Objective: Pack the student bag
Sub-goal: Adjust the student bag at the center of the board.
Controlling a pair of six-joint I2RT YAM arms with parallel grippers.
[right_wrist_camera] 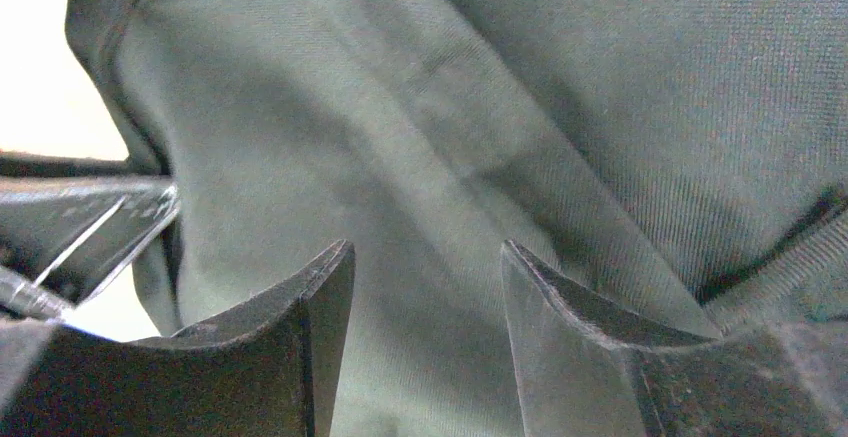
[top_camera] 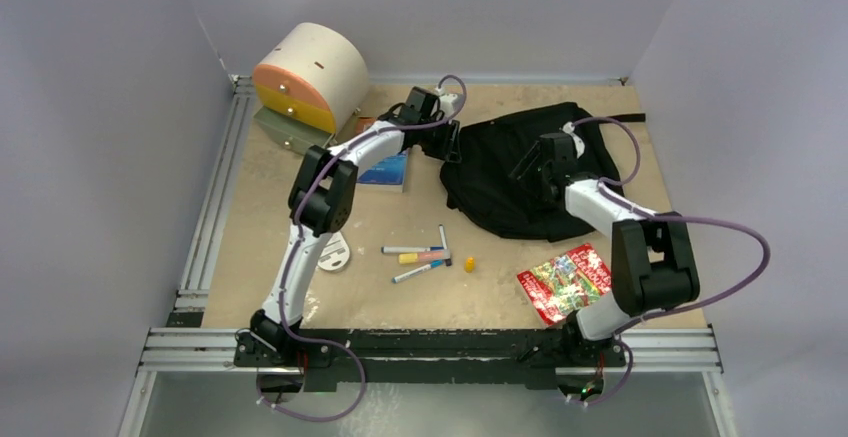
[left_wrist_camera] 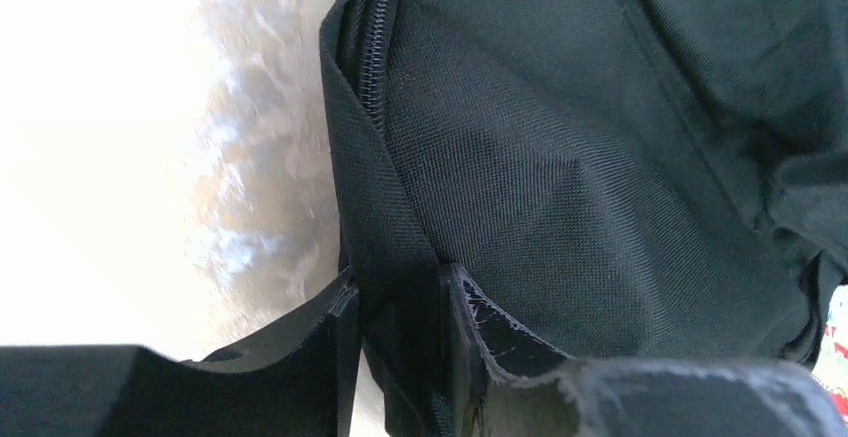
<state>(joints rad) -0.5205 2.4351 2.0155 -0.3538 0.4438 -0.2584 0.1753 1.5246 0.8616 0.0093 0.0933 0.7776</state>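
The student bag (top_camera: 520, 187) is a black backpack lying flat at the back middle-right of the table. My left gripper (top_camera: 452, 147) is at its left edge. In the left wrist view the gripper (left_wrist_camera: 400, 302) is shut on a fold of the bag's fabric (left_wrist_camera: 560, 177) just below a zipper (left_wrist_camera: 374, 67). My right gripper (top_camera: 532, 169) is over the bag's middle. In the right wrist view it (right_wrist_camera: 428, 262) stands open, with the bag's fabric (right_wrist_camera: 400, 137) filling the gap between and behind its fingers.
A cream-and-orange cylindrical drawer box (top_camera: 308, 77) stands at the back left. A blue book (top_camera: 386, 170) lies beside the left arm. Several markers (top_camera: 420, 257), a small yellow thing (top_camera: 469, 263), a white disc (top_camera: 335, 253) and a red printed booklet (top_camera: 565, 281) lie near the front.
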